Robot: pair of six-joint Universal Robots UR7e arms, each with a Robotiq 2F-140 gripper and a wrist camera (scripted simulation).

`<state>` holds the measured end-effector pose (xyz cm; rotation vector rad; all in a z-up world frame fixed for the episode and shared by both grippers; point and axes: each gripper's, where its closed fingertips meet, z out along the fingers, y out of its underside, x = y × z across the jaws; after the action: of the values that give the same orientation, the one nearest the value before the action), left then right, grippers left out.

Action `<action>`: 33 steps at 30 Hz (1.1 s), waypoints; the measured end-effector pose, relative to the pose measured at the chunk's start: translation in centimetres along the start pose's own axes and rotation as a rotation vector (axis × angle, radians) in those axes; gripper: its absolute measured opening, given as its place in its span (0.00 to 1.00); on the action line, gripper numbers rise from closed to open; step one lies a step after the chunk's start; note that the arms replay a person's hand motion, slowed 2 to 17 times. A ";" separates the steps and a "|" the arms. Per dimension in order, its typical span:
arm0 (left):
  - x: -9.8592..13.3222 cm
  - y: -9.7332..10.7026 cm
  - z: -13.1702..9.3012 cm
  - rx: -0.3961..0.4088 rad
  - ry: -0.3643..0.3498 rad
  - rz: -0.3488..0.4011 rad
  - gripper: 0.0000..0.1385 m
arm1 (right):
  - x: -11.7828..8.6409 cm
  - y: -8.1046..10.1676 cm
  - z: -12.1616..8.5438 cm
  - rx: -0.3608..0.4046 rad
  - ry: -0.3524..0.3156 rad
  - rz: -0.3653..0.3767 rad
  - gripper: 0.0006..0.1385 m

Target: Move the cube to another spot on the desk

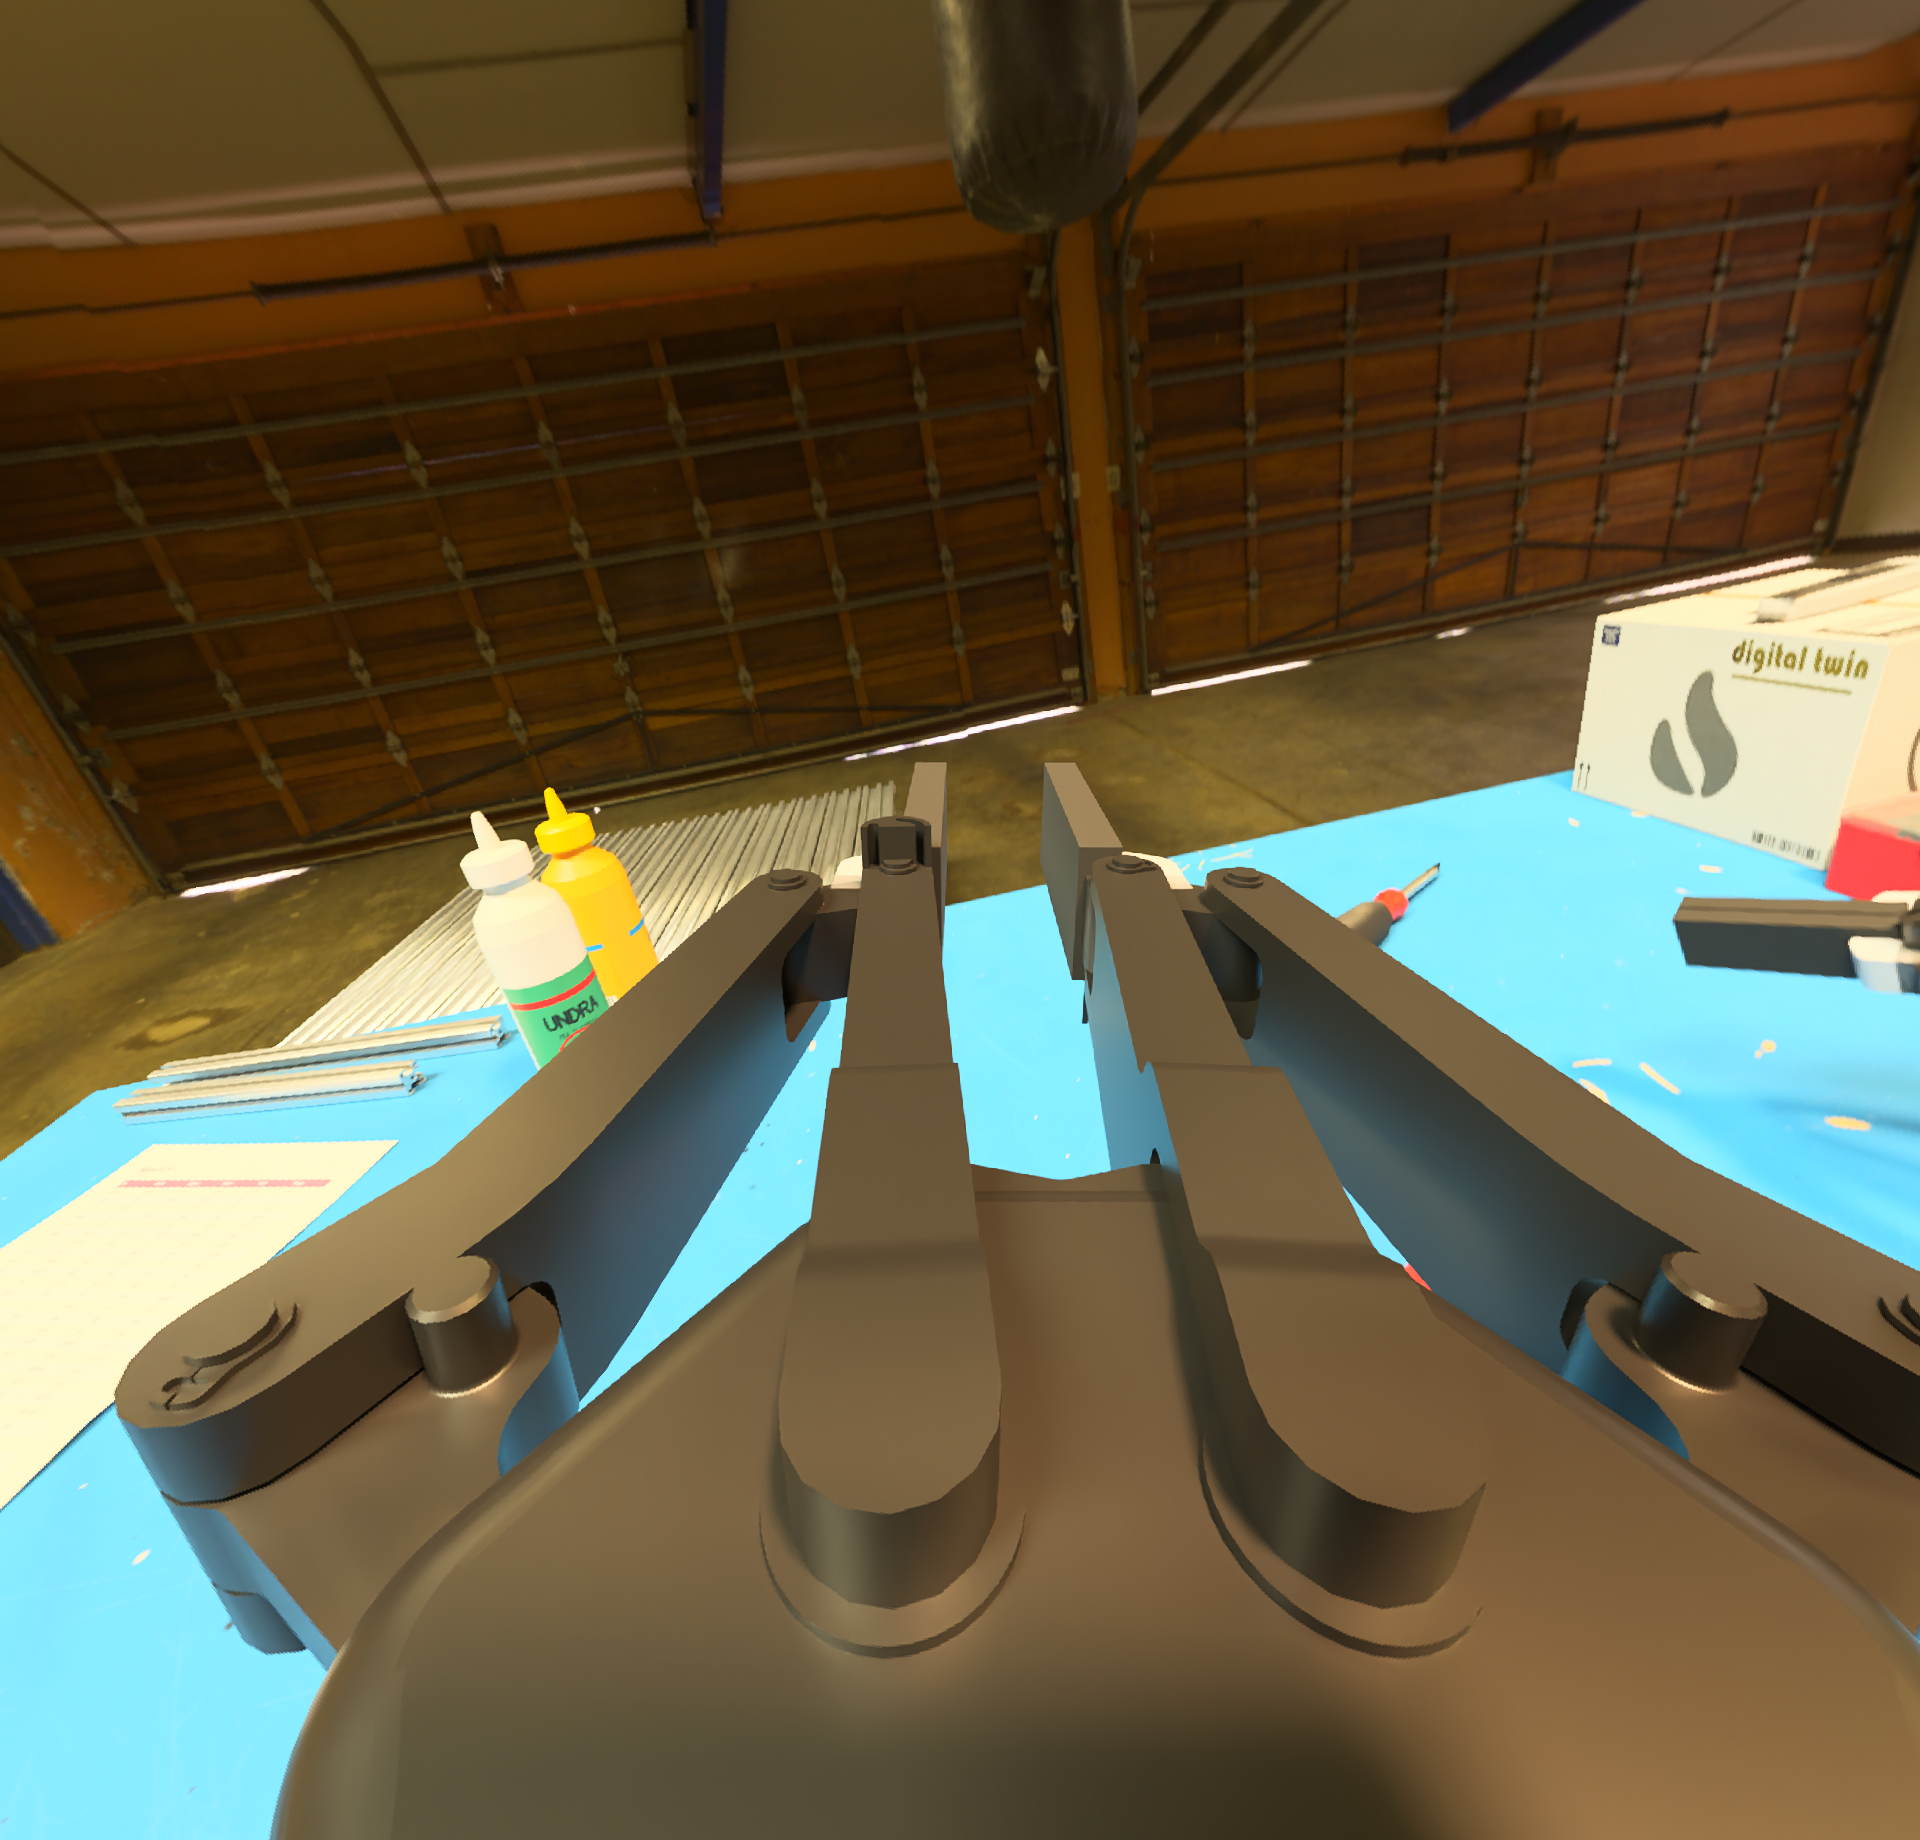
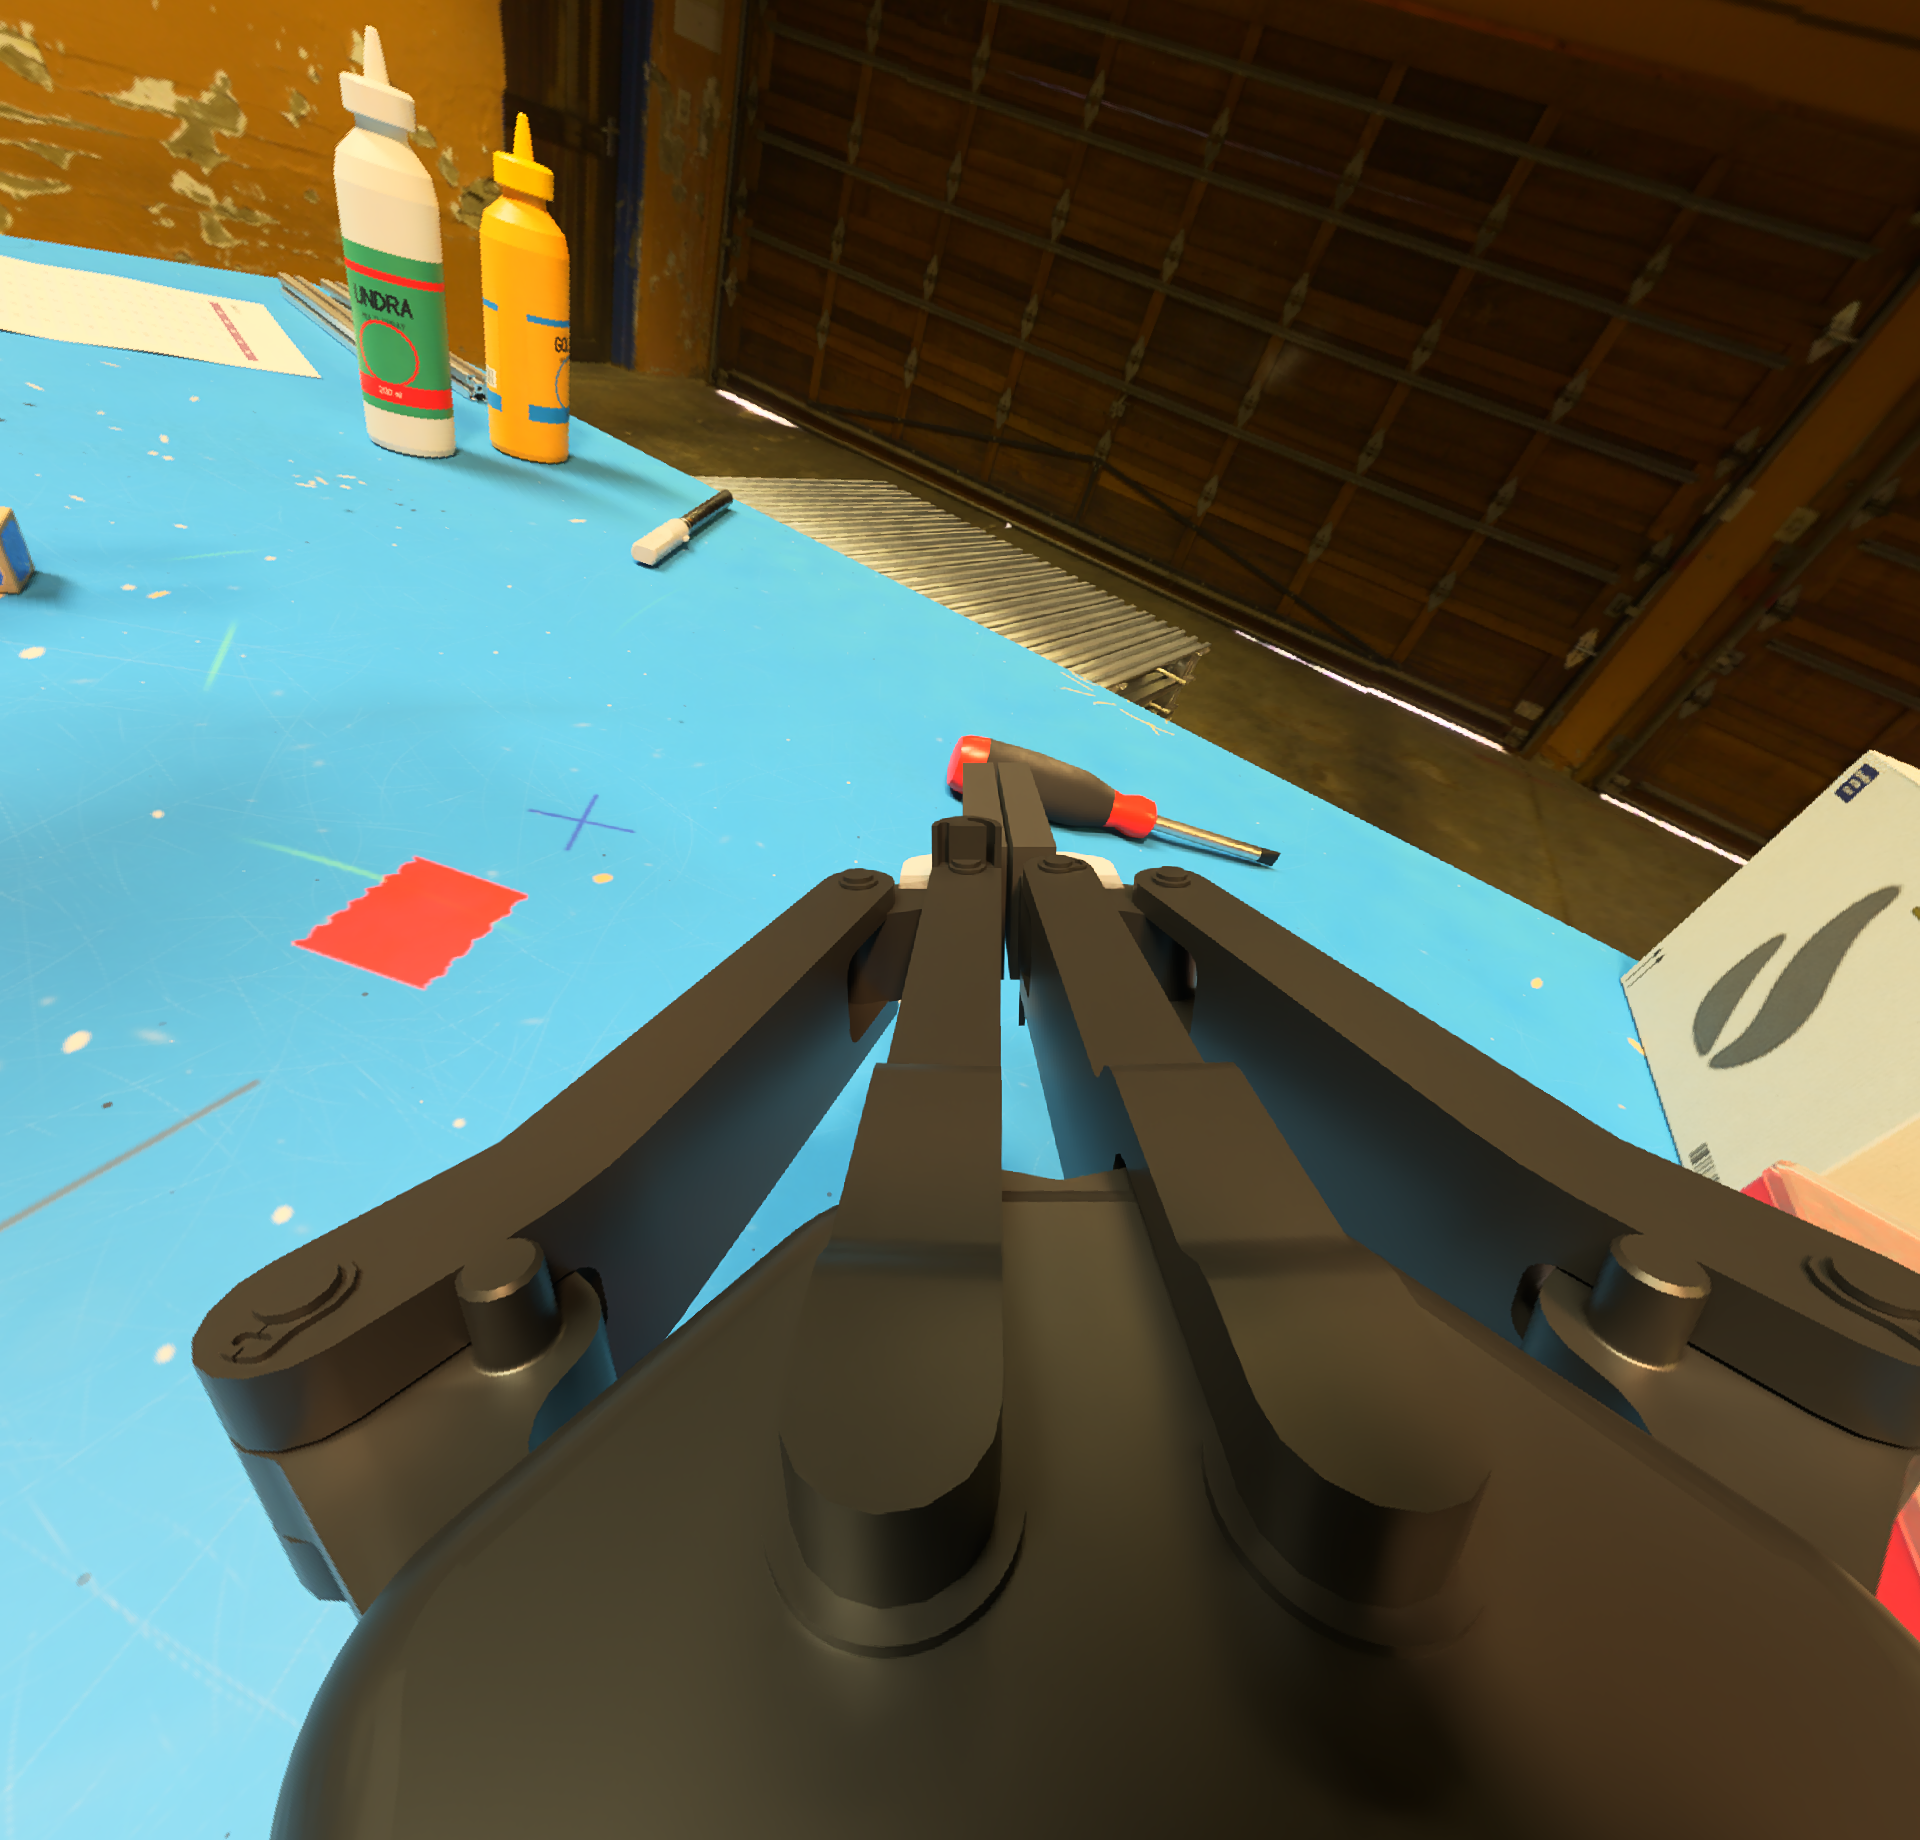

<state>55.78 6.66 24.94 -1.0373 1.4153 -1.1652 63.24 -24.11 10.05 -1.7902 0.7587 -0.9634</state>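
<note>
On the blue desk [image 2: 727, 647], small blue-and-tan cube [image 2: 12, 552] sits alone.
Left gripper [image 1: 994, 803] fingers slightly apart, empty; right gripper [image 2: 994, 788] pinched closed, empty.

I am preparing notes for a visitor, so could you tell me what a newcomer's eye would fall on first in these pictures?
Most striking is the bright blue desk, with a white bottle and a yellow bottle upright side by side near its far edge. A red-and-black screwdriver lies just beyond the shut right gripper, and a red patch marks the desk to its left. The cube barely shows at the left edge.
</note>
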 end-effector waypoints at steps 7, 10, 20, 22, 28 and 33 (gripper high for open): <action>-1.7 2.4 0.1 -0.118 0.028 0.036 0.26 | 0.0 -0.1 -0.1 0.005 -0.002 0.000 0.00; -2.5 3.7 0.3 -0.178 0.040 0.043 0.32 | 0.0 -0.2 -0.1 0.007 0.000 0.000 0.00; -4.1 8.2 0.6 -0.396 0.137 0.050 0.36 | 0.1 -0.2 -0.1 0.010 0.005 0.000 0.01; -4.3 9.1 0.7 -0.439 0.162 0.046 0.36 | 0.1 -0.1 0.0 0.008 0.004 0.002 0.01; -5.2 11.5 0.8 -0.555 0.214 0.042 0.36 | 0.0 0.1 0.1 -0.001 -0.003 0.006 0.02; -5.8 13.4 0.8 -0.651 0.254 0.055 0.36 | 0.0 0.2 0.2 -0.006 -0.009 0.007 0.03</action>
<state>57.09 14.52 12.68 -1.3064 2.0892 -0.8233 63.42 -24.05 9.82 -1.7945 0.7625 -0.9494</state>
